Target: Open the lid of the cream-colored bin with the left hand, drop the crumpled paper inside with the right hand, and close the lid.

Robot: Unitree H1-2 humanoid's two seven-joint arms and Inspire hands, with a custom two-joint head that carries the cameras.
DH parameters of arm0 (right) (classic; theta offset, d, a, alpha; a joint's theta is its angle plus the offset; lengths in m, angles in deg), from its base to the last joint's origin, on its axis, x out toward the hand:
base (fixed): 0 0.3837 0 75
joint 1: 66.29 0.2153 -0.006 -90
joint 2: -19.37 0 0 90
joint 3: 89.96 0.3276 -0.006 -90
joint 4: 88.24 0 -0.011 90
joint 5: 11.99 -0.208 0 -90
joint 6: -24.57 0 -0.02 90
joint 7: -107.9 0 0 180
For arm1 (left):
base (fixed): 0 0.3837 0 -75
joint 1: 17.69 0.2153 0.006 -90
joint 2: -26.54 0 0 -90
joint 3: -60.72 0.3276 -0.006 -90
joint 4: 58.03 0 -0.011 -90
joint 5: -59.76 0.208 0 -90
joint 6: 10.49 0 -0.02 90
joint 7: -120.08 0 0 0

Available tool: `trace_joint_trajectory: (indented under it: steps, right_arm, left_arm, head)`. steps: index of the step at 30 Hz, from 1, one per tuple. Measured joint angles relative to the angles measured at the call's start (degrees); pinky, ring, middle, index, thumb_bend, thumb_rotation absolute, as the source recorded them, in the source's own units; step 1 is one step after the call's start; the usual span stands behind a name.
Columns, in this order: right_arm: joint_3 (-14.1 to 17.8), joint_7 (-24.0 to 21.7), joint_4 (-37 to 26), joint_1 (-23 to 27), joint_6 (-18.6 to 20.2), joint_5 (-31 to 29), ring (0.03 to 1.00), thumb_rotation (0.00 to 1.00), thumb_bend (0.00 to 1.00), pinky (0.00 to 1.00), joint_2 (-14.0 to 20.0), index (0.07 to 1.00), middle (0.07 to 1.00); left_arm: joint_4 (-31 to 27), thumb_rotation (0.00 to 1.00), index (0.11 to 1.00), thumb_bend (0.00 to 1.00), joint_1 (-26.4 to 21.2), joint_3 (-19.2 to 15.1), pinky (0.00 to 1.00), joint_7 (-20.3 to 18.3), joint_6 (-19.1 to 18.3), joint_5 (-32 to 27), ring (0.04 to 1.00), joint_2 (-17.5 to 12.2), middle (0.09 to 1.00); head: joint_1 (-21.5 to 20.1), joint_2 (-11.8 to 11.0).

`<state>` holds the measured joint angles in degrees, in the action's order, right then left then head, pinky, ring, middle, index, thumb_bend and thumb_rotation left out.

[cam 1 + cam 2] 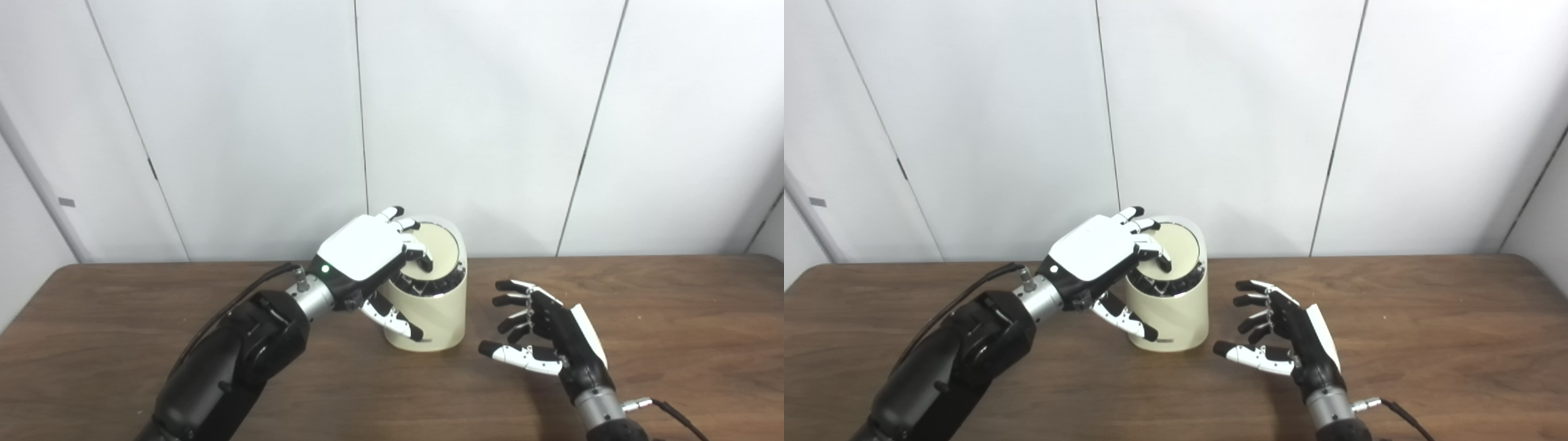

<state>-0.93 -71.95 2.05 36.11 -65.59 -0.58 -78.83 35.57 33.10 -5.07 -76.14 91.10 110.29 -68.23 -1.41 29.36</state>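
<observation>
The cream-colored bin stood upright on the wooden tabletop, the left hand lying over its lid with fingers on top and thumb against its side, while the right hand hovered beside it, empty, fingers spread.

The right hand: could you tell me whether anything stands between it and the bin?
Nothing visible does. The right hand is open and empty, just right of the bin, with only bare table between them. The left hand rests its fingers on the lid from the other side. No crumpled paper is visible.
</observation>
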Motion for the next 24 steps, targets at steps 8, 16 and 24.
trace_joint_trajectory:
  steps: [8, 16, 24]
  right_arm:
    - [0.04, 0.0, 0.01, 0.0, 0.0, 0.04, 0.504, 0.21, 0.71, 0.4, 0.02, 0.73, 0.679]
    - [-0.06, 0.0, 0.06, 0.0, -0.01, 0.05, 0.494, 0.19, 0.71, 0.4, 0.04, 0.73, 0.682]
    - [-0.01, -0.01, 0.14, 0.0, 0.03, 0.14, 0.498, 0.19, 0.71, 0.4, 0.1, 0.734, 0.688]
  left_arm:
    - [0.22, 0.45, 0.856, 0.88, 5.2, -4.53, 0.92, 6.14, 1.26, -3.11, 0.961, 1.8, 0.867]
    - [0.27, 0.45, 0.945, 0.84, 6.11, -10.67, 0.82, 12.58, 1.42, -8.02, 0.951, 3.53, 0.937]
    - [0.2, 0.39, 0.952, 0.83, 11.07, -15.86, 0.8, 15.27, 1.02, -18.01, 0.942, 8.17, 0.948]
  head:
    - [0.18, -0.09]
    - [0.53, -0.09]
    - [0.7, -0.18]
